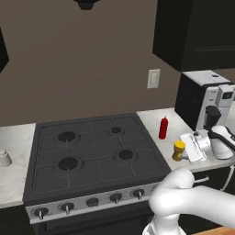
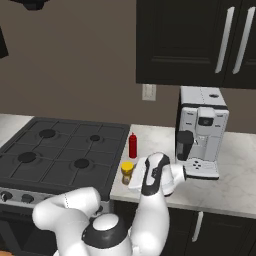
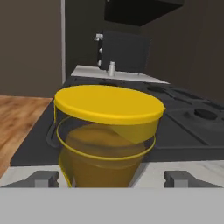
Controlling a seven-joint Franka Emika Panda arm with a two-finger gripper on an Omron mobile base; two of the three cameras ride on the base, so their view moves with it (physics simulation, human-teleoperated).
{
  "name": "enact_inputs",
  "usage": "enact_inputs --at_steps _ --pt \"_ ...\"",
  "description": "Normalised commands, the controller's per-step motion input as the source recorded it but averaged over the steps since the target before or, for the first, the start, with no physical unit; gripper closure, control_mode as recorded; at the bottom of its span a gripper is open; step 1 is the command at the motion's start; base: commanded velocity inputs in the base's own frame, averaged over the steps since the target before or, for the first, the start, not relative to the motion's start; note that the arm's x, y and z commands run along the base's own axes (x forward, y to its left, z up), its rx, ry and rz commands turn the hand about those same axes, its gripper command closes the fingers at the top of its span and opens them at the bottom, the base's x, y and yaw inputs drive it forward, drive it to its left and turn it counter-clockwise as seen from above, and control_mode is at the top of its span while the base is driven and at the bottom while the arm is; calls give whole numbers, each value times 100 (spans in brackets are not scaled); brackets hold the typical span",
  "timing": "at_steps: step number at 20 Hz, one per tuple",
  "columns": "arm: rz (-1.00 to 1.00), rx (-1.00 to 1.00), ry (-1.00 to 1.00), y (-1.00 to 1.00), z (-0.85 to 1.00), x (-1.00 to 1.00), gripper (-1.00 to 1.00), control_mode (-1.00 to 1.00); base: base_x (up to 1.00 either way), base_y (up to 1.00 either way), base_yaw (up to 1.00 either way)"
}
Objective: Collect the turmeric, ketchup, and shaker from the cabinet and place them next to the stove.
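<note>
The turmeric (image 1: 178, 150) (image 2: 127, 171) (image 3: 107, 131), an amber jar with a yellow cap, stands on the pale counter just right of the stove (image 1: 92, 151) (image 2: 60, 150). My gripper (image 1: 184, 154) (image 2: 132, 176) (image 3: 113, 178) is open, level with the jar, one fingertip on each side and a gap to the glass. The red ketchup (image 1: 163, 128) (image 2: 132, 145) stands upright just behind the jar. A small white-grey shaker (image 1: 4, 158) (image 3: 112, 68) sits on the counter on the stove's far side. The black wall cabinet (image 1: 197, 32) (image 2: 190, 45) hangs above with its doors closed.
A white and black coffee machine (image 1: 206, 98) (image 2: 201, 131) stands on the counter right of the jar and bottle. A wall socket (image 1: 153, 78) (image 2: 148, 92) sits behind them. Knobs (image 1: 92, 201) line the stove's front.
</note>
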Motion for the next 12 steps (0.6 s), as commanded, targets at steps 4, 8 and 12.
enact_inputs --at_steps 4,8,12 --pt "-1 0 1 -14 1 0 -100 -100 0 0 0" --pt "-2 0 2 -29 8 0 -100 -100 0 0 0" --pt "-5 0 5 -43 12 0 -100 -100 0 0 0"
